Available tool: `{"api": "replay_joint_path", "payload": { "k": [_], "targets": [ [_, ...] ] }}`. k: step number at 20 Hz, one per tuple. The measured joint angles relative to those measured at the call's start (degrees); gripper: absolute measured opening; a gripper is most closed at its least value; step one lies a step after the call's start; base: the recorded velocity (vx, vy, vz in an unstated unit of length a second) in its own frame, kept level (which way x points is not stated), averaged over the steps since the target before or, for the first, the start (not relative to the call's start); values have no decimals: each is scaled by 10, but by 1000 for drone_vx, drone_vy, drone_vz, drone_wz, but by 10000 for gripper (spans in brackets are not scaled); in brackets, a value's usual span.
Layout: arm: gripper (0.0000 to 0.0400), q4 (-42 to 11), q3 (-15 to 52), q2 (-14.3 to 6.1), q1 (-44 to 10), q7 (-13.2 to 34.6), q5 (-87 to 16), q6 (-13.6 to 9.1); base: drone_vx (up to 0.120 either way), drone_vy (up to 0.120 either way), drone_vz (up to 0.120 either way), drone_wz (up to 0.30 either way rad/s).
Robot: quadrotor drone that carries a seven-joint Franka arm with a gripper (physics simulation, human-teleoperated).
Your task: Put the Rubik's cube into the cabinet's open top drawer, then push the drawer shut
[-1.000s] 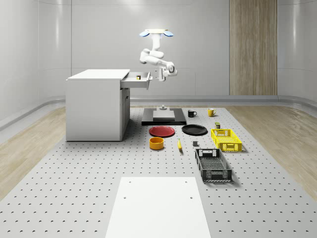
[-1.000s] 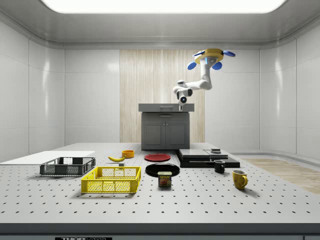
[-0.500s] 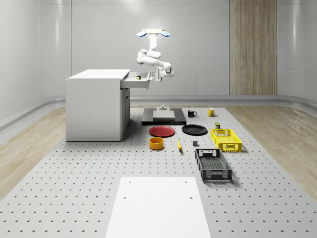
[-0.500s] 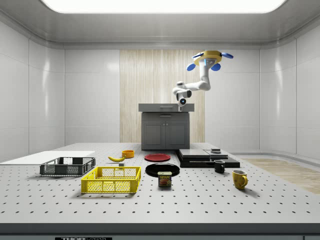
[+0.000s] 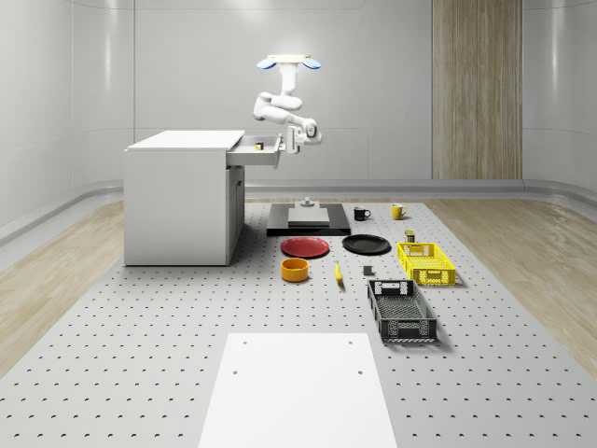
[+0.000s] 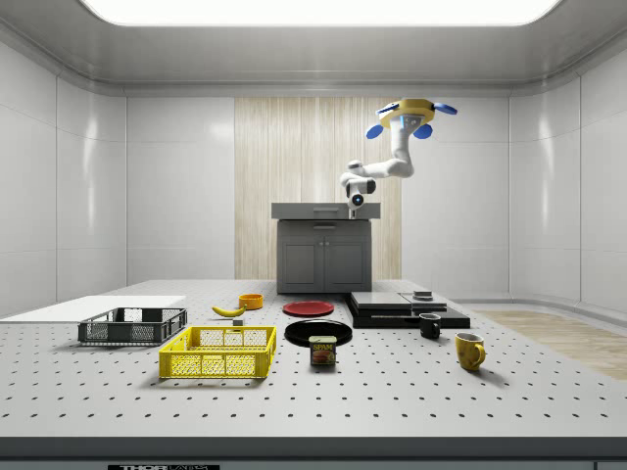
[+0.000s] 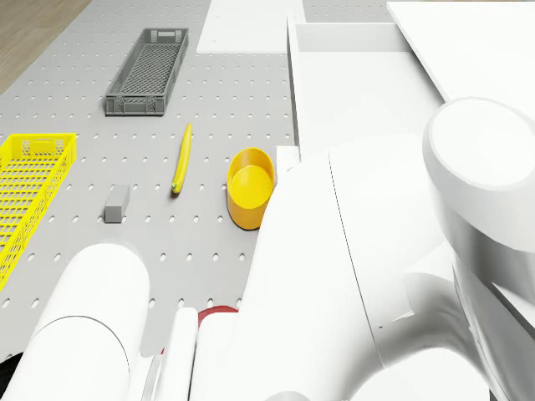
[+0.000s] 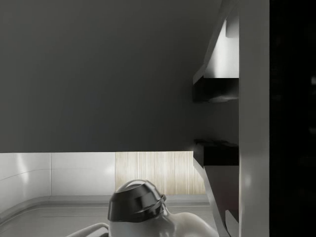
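Note:
The white cabinet (image 5: 182,201) stands on the table at the whole-scene view's left, its top drawer (image 5: 266,155) pulled out. A small yellowish Rubik's cube (image 5: 259,146) lies inside the drawer. The drone (image 5: 284,63) hovers above and just beyond the drawer's front. Its arm bends down, so the gripper (image 5: 292,141) sits right at the drawer front's outer face. In the side view the drone (image 6: 411,111) hangs above the cabinet (image 6: 323,257), with the gripper (image 6: 355,204) level with the drawer. In the wrist view the gripper (image 8: 207,121) is partly open, holding nothing, before a dark flat surface.
On the table beyond the cabinet lie a red plate (image 5: 306,247), a black plate (image 5: 366,245), a yellow bowl (image 5: 295,270), a banana (image 5: 338,273), a yellow crate (image 5: 425,263), a grey crate (image 5: 401,311), two mugs and a black platform (image 5: 308,219). A white sheet (image 5: 297,387) lies in front.
The drone and arm have moved toward the whole-scene view's left, bringing the gripper up to the drawer front. The fingers went from wide open to partly open.

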Motion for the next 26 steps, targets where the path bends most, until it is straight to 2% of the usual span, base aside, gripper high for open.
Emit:
{"api": "replay_joint_path", "payload": {
  "k": [8,15,21,26],
  "targets": [
    [105,-52,-14,-7,87,-90,-124,0,0,0,0,0],
    [104,-93,-34,-14,168,-179,-259,9,0,0,0,0],
    [104,-120,-56,-18,240,-285,-390,27,0,0,0,0],
    [104,-133,-75,-20,300,-372,-501,52,0,0,0,0]
  ]
}}
